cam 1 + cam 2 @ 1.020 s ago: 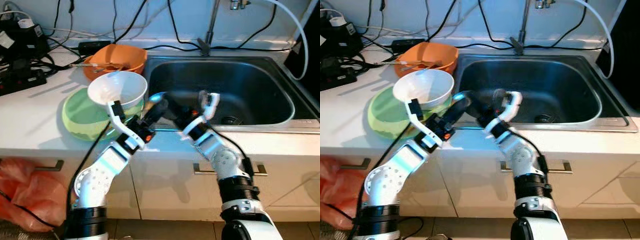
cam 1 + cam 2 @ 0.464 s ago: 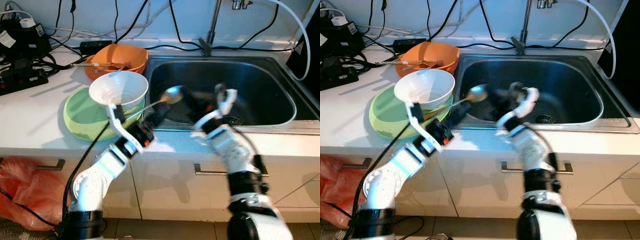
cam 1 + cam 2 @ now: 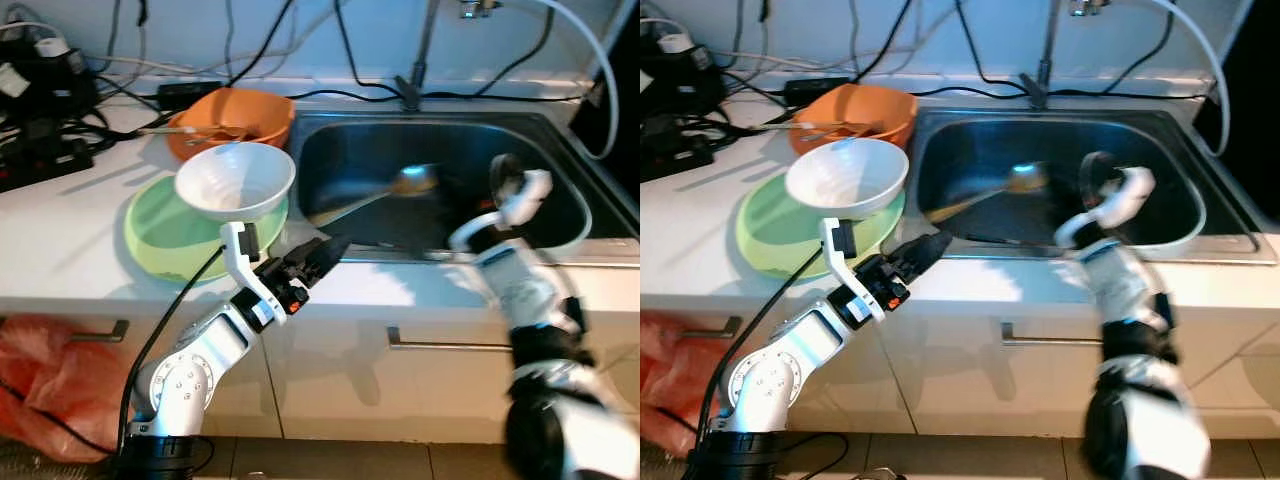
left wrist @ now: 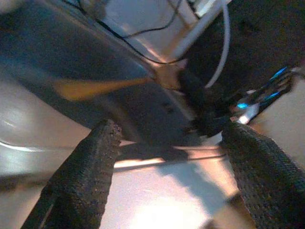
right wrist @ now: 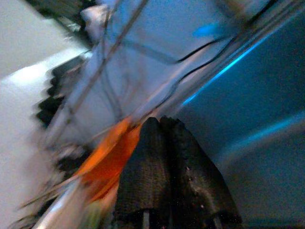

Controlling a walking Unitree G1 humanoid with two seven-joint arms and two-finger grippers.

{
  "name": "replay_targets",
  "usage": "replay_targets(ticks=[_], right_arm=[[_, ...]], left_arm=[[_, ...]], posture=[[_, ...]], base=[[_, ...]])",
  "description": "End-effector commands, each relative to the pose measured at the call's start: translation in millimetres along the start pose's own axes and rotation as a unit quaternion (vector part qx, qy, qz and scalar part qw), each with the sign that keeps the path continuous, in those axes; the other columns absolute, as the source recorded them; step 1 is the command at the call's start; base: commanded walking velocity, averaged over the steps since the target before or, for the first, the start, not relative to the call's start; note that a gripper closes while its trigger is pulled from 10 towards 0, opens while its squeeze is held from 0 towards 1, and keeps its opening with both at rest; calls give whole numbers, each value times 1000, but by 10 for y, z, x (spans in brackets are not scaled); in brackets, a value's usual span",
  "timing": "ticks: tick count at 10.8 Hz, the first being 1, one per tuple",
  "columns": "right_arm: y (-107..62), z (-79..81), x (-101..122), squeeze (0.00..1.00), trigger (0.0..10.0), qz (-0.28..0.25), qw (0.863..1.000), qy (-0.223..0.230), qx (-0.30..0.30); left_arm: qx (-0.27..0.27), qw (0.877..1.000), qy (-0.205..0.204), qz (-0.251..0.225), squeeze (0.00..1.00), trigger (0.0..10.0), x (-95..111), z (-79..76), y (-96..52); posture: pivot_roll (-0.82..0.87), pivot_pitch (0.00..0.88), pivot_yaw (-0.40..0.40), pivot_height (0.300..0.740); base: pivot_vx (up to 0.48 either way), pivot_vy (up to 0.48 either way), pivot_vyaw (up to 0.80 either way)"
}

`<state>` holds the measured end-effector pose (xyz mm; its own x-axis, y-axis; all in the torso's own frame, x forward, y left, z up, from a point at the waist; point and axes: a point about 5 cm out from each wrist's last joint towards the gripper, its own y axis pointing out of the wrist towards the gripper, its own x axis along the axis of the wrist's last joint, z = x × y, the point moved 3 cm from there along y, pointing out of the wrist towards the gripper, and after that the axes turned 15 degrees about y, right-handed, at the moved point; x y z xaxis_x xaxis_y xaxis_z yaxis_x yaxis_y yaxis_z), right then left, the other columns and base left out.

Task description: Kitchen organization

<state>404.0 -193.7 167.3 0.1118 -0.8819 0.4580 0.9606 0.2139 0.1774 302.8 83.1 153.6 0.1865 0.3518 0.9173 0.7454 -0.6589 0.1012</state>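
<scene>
Reaching over the sink (image 3: 560, 215), the right tool (image 3: 503, 172) is pressed together while the left tool (image 3: 325, 250) hangs spread at the tabletop (image 3: 60, 235) edge.

Sink basin (image 3: 520, 190) mostly open to my reach; a spoon (image 3: 385, 192) is held slanted above it in my right gripper. Left of the sink, the desk (image 3: 60, 240) is crowded: white bowl (image 3: 235, 180) on green plate (image 3: 165, 235), orange bowl (image 3: 230, 115) behind, cables (image 3: 50, 130) at far left. Front desk edge free.
</scene>
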Motion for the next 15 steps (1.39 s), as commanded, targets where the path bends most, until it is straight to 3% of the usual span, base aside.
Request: replay_targets(ticks=[1, 3, 4, 5, 6, 7, 8, 9, 10, 15], right_arm=[[26, -24, 134, 0, 0, -32, 998, -38, -28], [16, -147, 217, 0, 0, -58, 990, -94, -89], [-38, -308, 239, 0, 0, -69, 972, -161, -158], [-55, -370, 178, 0, 0, -53, 962, -199, -181], [-87, -473, 57, 0, 0, -19, 943, -250, -218], [-93, -521, -61, 0, 0, -2, 934, -273, -232], [-82, -532, -135, 0, 392, 7, 925, -294, -241], [-81, -545, -176, 0, 6980, 15, 919, -307, -249], [-57, -528, -235, 1000, 10000, 25, 918, -311, -245], [-37, -506, -266, 1000, 10000, 25, 920, -310, -238]], left_arm=[[14, 998, 56, 6, 1000, 10000, 8, 15, 1], [24, 990, 139, 13, 1000, 10000, 39, 18, 42], [23, 978, 205, 5, 1000, 10000, 136, -17, 116], [18, 973, 230, 7, 592, 10000, 156, -36, 148], [6, 968, 251, 9, 345, 10000, 175, -79, 204], [-1, 966, 257, 7, 75, 10000, 173, -107, 249], [-7, 964, 267, 8, 0, 10000, 161, -126, 273], [-11, 963, 270, 9, 0, 10000, 153, -143, 278], [-16, 960, 278, 16, 0, 10000, 124, -158, 270], [-6, 952, 305, 21, 0, 10000, 149, -84, 253]], posture=[[129, 37, 34, 740], [133, 37, 37, 740], [136, 39, 40, 740], [135, 39, 44, 740], [134, 40, 46, 740], [136, 39, 48, 740], [137, 38, 49, 740], [140, 38, 47, 740], [145, 39, 43, 740], [138, 43, 42, 740]], base=[[0, 0, 0], [0, 0, 0], [0, 0, 0], [0, 0, 0], [0, 0, 0], [0, 0, 0], [0, 0, 0], [0, 0, 0], [0, 0, 0], [0, 0, 0]])
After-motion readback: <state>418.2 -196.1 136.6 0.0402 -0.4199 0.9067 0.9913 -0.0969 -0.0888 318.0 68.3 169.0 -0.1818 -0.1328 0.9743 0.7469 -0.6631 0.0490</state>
